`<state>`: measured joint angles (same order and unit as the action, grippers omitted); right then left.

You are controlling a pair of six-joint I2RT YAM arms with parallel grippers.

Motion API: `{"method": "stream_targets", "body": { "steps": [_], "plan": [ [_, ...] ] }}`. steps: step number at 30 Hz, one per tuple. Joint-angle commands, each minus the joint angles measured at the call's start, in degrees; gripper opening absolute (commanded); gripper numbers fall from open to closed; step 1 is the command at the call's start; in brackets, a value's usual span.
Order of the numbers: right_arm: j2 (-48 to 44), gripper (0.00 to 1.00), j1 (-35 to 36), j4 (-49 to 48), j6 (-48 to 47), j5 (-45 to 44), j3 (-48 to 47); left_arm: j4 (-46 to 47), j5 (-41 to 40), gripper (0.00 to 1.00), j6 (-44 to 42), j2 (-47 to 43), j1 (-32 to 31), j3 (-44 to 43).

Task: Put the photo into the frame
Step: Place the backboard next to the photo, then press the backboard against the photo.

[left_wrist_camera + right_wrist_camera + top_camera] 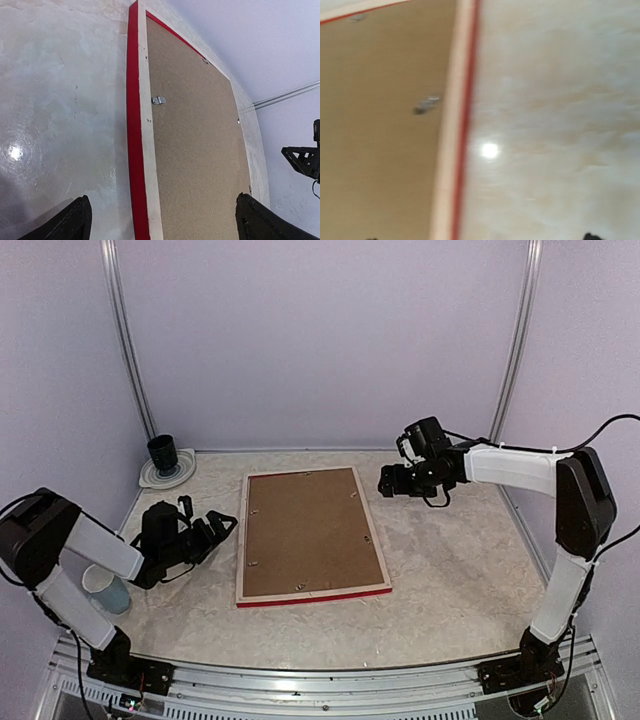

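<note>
The frame [242, 540] lies face down in the middle of the table, showing its pale wood back and red outer edge [134, 125]. A brown backing board [310, 530] fills its opening. The photo is hidden from every view. My left gripper [222, 523] hovers just left of the frame, open and holding nothing. In the left wrist view its fingertips [82, 210] stand wide apart, spanning the frame's near edge. My right gripper [385, 480] hangs by the frame's far right corner, open and holding nothing. The right wrist view is blurred and shows the frame's edge [455, 125] and the board [380, 125].
A black cup [163, 452] stands on a white plate [150, 478] at the back left corner. A pale blue cup [108, 588] sits beside my left arm. Small metal clips [158, 100] sit along the frame's back. Walls close in the table on three sides.
</note>
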<state>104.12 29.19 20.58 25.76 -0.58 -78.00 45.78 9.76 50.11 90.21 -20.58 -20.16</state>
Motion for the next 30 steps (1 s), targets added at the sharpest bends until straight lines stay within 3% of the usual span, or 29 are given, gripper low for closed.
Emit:
{"method": "stream_targets", "body": {
  "steps": [1,7,19,30],
  "plan": [
    [3.0,0.89,1.9,3.5,-4.8,-12.6,-1.7,-8.9,-4.1,0.99,-6.0,-3.1,0.0,-2.8],
    [9.8,0.89,2.3,3.1,-5.4,-13.1,-6.7,-9.9,-5.8,0.99,-8.9,-1.1,-0.2,-4.0],
    [18.2,0.89,4.0,2.4,-6.6,-13.0,-13.3,1.6,4.7,0.99,-8.0,11.1,0.1,-4.5],
    [21.0,0.89,4.4,1.5,-7.0,-14.6,-14.4,3.8,10.1,0.92,-6.0,15.2,-0.1,-6.6]
  ]
}}
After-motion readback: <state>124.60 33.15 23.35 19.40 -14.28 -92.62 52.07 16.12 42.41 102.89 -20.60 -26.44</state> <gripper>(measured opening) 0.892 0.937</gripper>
